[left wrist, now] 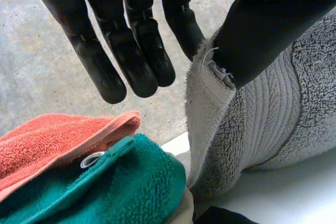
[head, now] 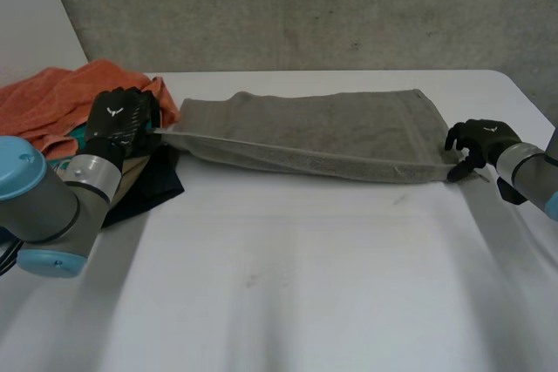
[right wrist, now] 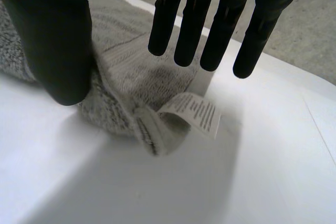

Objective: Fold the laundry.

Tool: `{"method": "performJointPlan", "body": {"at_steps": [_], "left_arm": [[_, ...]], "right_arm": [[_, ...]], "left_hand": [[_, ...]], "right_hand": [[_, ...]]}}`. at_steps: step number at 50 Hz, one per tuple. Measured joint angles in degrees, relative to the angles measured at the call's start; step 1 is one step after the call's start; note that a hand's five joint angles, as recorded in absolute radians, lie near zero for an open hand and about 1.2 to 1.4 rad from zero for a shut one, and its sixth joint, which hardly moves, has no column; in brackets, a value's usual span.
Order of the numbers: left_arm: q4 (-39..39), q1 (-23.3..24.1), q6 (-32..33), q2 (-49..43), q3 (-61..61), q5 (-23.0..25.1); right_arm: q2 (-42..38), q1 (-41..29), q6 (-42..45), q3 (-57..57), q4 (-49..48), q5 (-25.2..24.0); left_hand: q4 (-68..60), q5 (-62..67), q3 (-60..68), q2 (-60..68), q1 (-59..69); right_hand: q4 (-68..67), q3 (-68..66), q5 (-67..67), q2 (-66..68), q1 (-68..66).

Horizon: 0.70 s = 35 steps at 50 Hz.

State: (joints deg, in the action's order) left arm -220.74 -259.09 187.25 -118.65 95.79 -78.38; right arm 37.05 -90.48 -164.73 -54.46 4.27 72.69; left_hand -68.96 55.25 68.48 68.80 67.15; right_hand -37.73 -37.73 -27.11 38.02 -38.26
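Observation:
A grey towel (head: 323,132), folded lengthwise, lies across the far half of the white table (head: 305,285). My left hand (head: 122,119) is at its left end. There the towel's corner (left wrist: 210,82) stands up, pinched between the thumb and a straight finger of my left hand (left wrist: 131,51). My right hand (head: 479,138) is at the towel's right end. Its fingers (right wrist: 194,30) are straight and apart from the thumb, which rests against the towel (right wrist: 121,66). That corner, with a white label (right wrist: 197,113), lies on the table under the hand.
A pile of laundry sits at the far left beside my left hand: an orange towel (head: 61,98) (left wrist: 58,140), a teal towel (left wrist: 121,182) under it, and a dark cloth (head: 153,185) nearer me. A concrete floor shows beyond the table.

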Motion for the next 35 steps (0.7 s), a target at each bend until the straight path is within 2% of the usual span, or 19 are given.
{"method": "performJointPlan", "body": {"at_steps": [3,5,12,20,24,27,31,35], "left_arm": [[1.1,-0.1,0.1,0.2,0.0,0.0],[2.1,-0.1,0.2,0.3,0.0,0.0],[9.0,0.3,1.5,2.2,0.7,0.4],[29.4,0.5,9.9,8.4,3.7,4.1],[43.6,0.6,17.0,13.0,6.4,5.8],[52.8,0.8,21.5,16.1,8.4,6.2],[62.0,1.7,25.5,19.1,10.4,5.7],[64.6,3.4,26.9,20.3,10.1,4.2]], "right_arm": [[-0.3,-0.3,2.9,0.0,0.6,0.9],[-0.1,-0.4,5.1,-0.3,1.0,1.7],[4.0,-0.1,12.5,-4.1,2.2,3.6],[17.2,3.4,32.6,-18.8,7.2,4.4],[24.2,7.0,46.4,-27.5,15.1,5.7],[28.4,9.4,53.6,-32.5,20.7,6.0],[32.7,11.9,59.5,-37.5,25.2,5.1],[34.3,12.5,61.0,-39.0,25.2,3.3]], "left_hand": [[0.0,0.0,0.0,0.0,0.0],[0.0,0.0,0.0,0.0,0.0],[0.0,0.0,0.0,0.0,0.0],[0.0,0.0,0.0,0.0,0.0],[0.0,0.0,0.0,0.0,0.0],[0.0,0.0,0.0,0.0,0.0],[0.0,0.0,0.0,0.0,0.0],[0.0,0.0,0.0,0.0,0.0]], "right_hand": [[-21.3,-21.3,-21.3,21.6,-22.0],[-28.8,-28.7,-28.4,29.1,-26.8],[-30.7,-30.2,-28.8,29.7,-26.8],[-30.7,-30.2,-28.8,29.7,-26.8],[-30.7,-30.2,-28.8,29.7,-26.8],[-30.8,-30.2,-28.8,29.7,-26.8],[-30.8,-30.2,-29.4,29.7,-26.8],[-30.8,-30.2,-29.5,29.7,-26.8]]}}
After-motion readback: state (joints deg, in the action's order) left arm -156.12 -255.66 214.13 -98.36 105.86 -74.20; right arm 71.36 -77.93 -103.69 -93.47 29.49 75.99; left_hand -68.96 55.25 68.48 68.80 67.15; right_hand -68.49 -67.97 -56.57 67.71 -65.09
